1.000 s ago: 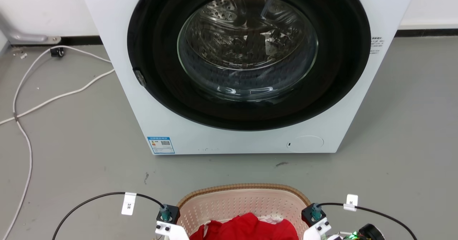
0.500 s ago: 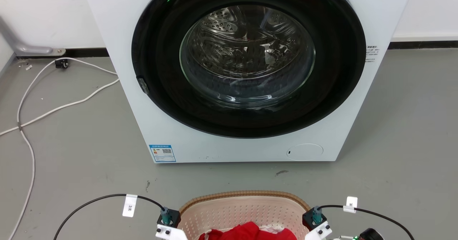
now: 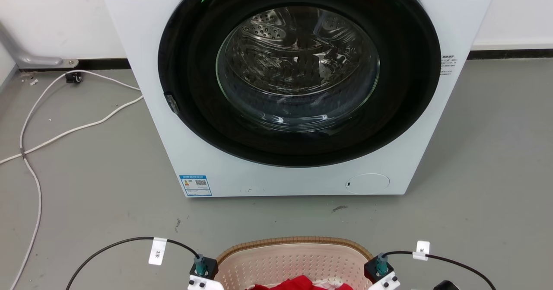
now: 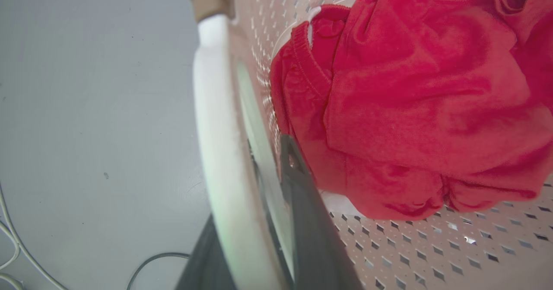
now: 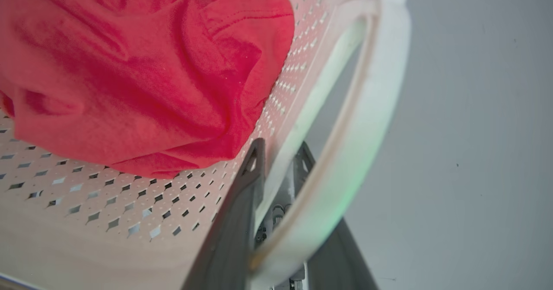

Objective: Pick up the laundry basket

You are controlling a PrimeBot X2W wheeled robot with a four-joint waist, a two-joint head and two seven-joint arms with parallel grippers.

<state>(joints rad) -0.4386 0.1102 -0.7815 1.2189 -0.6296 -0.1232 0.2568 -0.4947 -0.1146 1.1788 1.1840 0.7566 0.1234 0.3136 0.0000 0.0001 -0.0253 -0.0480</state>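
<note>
Two grips look made: the left gripper (image 4: 252,182) and right gripper (image 5: 280,151) each clamp a white handle (image 4: 214,143) of the laundry basket (image 3: 276,262), which holds red clothes (image 4: 410,100) before the washing machine (image 3: 142,43). Lifting clear remains; floor contact is unclear.

Laundry area, front-loading washing machine (image 3: 298,82), grey floor (image 3: 497,160), white wall (image 3: 56,17)

Bright, even indoor light — glints on the washing machine's door glass (image 3: 298,69); wrist views soft and warped up close.
</note>
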